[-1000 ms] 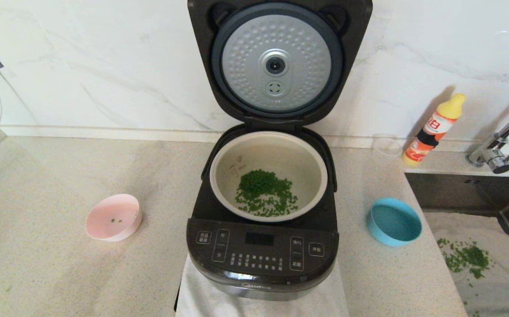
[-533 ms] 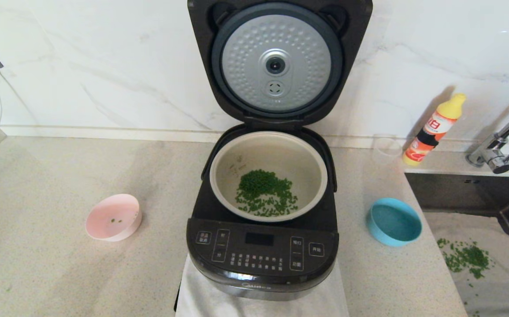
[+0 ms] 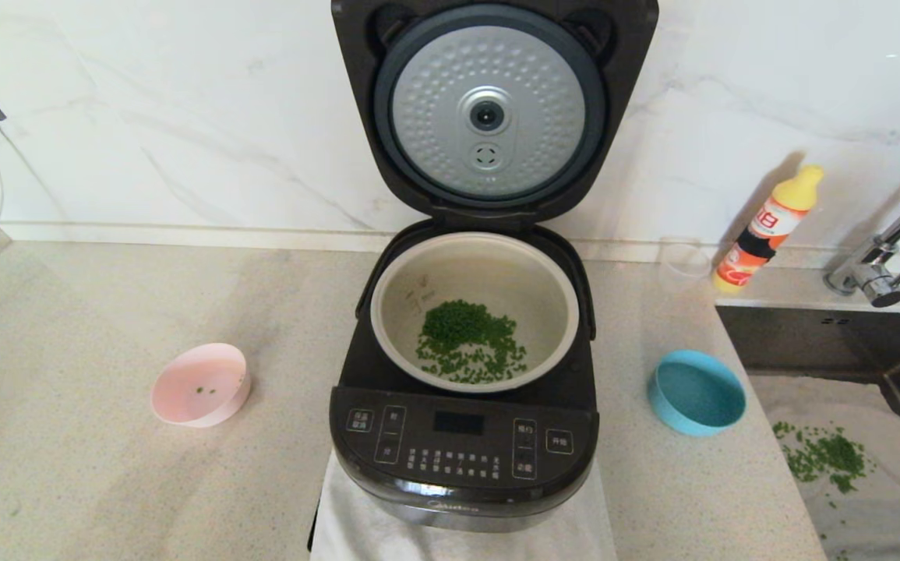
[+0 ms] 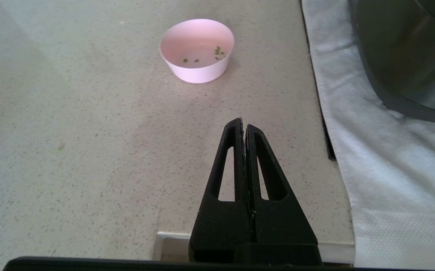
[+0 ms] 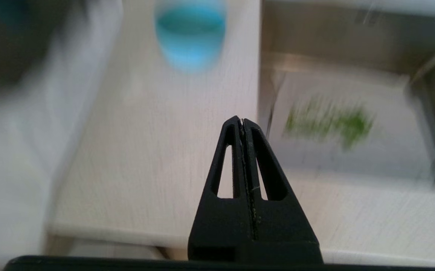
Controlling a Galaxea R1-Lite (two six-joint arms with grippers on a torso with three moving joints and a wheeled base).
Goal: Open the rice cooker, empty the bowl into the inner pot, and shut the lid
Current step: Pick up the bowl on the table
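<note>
Rice cooker (image 3: 465, 436) stands mid-counter, lid (image 3: 488, 109) raised upright, green bits lying in its inner pot (image 3: 474, 312). Left gripper (image 4: 244, 128) and right gripper (image 5: 242, 122), fingers pressed together and empty, hover over the counter's near edge.

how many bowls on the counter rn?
2: pink bowl on the robot's left of the rice cooker, blue bowl on its right by the sink. None appear hidden.

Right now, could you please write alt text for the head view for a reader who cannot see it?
A black rice cooker stands open on a speckled counter, its lid upright and green bits lying in the inner pot. A nearly empty pink bowl sits to its left, an empty blue bowl to its right.
</note>
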